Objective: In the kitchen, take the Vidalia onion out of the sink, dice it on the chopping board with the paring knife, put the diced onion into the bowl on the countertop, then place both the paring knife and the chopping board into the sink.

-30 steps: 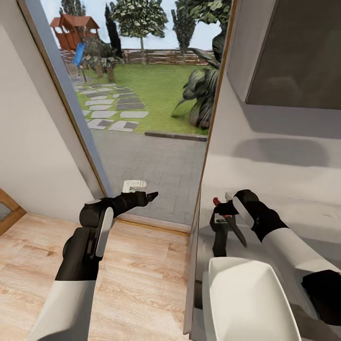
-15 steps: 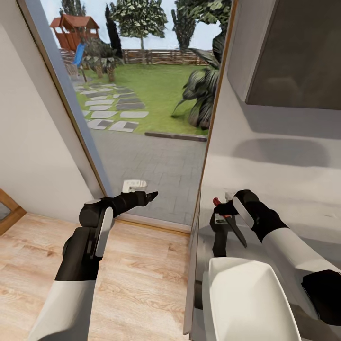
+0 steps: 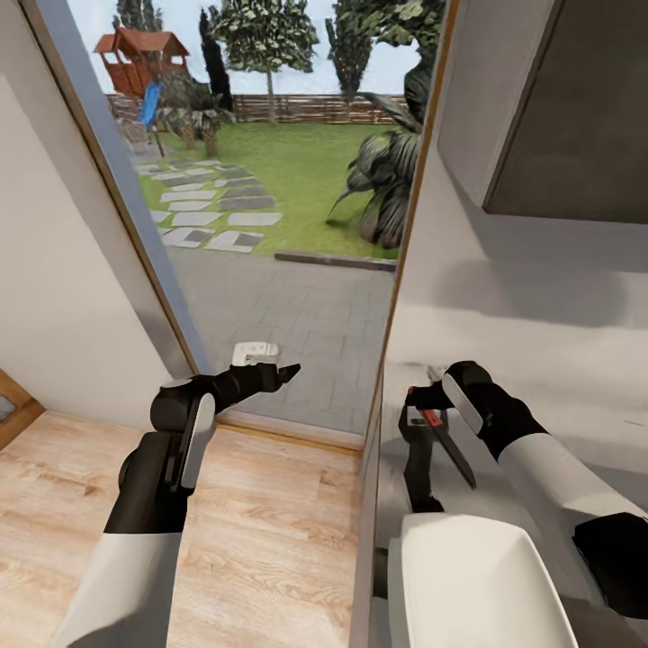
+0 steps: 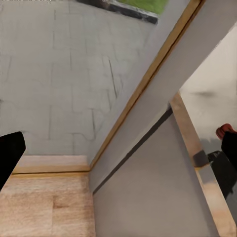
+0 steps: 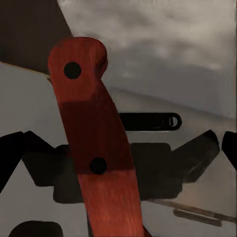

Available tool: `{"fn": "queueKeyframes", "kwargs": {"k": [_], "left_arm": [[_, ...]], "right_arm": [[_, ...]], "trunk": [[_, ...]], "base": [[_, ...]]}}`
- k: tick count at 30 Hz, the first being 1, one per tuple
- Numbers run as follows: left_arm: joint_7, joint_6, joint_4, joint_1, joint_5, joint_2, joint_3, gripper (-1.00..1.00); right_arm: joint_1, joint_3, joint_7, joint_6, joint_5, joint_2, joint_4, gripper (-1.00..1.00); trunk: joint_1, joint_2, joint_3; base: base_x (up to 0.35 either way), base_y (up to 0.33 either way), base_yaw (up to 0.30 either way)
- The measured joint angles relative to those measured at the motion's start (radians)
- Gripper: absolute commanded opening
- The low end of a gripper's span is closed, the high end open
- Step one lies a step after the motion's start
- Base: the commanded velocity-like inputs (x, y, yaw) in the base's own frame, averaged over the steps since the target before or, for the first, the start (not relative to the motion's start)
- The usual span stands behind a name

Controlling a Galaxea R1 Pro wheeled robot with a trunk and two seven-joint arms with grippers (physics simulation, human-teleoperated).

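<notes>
**Knife lying on the countertop under your open right gripper**

Head view: your right gripper (image 3: pixel 423 405) is open over the knife (image 3: pixel 447 439). The red handle sits between the fingers and the dark blade slants towards you, its tip just beyond the far rim of the white bowl (image 3: pixel 477 585). The bowl rests on the grey countertop (image 3: pixel 558 360), close in front of your trunk. A dark upper cabinet (image 3: pixel 576 117) hangs above the countertop. Your left arm reaches forward over the wooden floor (image 3: pixel 261 540), well apart from the countertop, with the left gripper (image 3: pixel 286 372) pointing at the glass door (image 3: pixel 270 225). Its fingers are wide apart. Beyond the glass lie grey paving, a lawn with stepping stones, trees and a red playhouse (image 3: pixel 139 54).

Left wrist view: you look down at the corner where the door frame (image 4: pixel 148 84) meets the floor, with paving outside. One dark finger (image 4: pixel 9 153) of the left gripper shows at each side edge; the gripper is wide open. At the right edge you see the knife's red butt (image 4: pixel 226 131) and the left gripper's finger below it.

Right wrist view: the red knife handle (image 5: pixel 96 143), with two dark rivets, fills the middle, lying between the wide-open black fingers (image 5: pixel 197 148), with the grey countertop behind.
</notes>
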Motion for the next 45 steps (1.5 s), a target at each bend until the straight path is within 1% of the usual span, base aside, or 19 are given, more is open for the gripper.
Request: {"fn": "queueKeyframes", "kwargs": {"k": [3,7,39,41,43,45], "left_arm": [[0.0,0.0,0.001,0.0,0.0,0.0,0.0,1.0],[0.0,0.0,0.0,0.001,0.0,0.0,0.0,1.0],[0.0,0.0,0.001,0.0,0.0,0.0,0.001,1.0],[0.0,0.0,0.002,0.0,0.0,0.0,0.001,1.0],[0.0,0.0,0.001,0.0,-0.001,0.0,0.001,1.0],[0.0,0.0,0.001,0.0,-0.001,0.0,0.001,1.0]], "right_arm": [[0.0,0.0,0.002,0.0,-0.006,0.0,0.0,1.0],[0.0,0.0,0.001,0.0,-0.004,0.0,-0.001,1.0],[0.0,-0.001,-0.001,-0.001,-0.003,0.0,-0.006,1.0],[0.0,-0.002,-0.001,-0.002,-0.009,0.0,-0.007,1.0],[0.0,-0.002,0.001,-0.005,-0.026,0.0,-0.009,1.0],[0.0,-0.002,-0.001,-0.006,-0.031,0.0,-0.015,1.0]], "trunk": [[0.001,0.0,0.0],[0.001,0.0,0.0],[-0.001,0.0,-0.005],[0.0,0.0,-0.005],[0.002,0.0,-0.005],[0.004,0.0,-0.005]], "base": [[0.193,0.0,0.0],[0.065,0.0,0.0],[0.002,0.0,-0.002],[0.0,0.0,-0.11],[0.0,0.0,-0.18],[0.0,0.0,-0.152]]}}
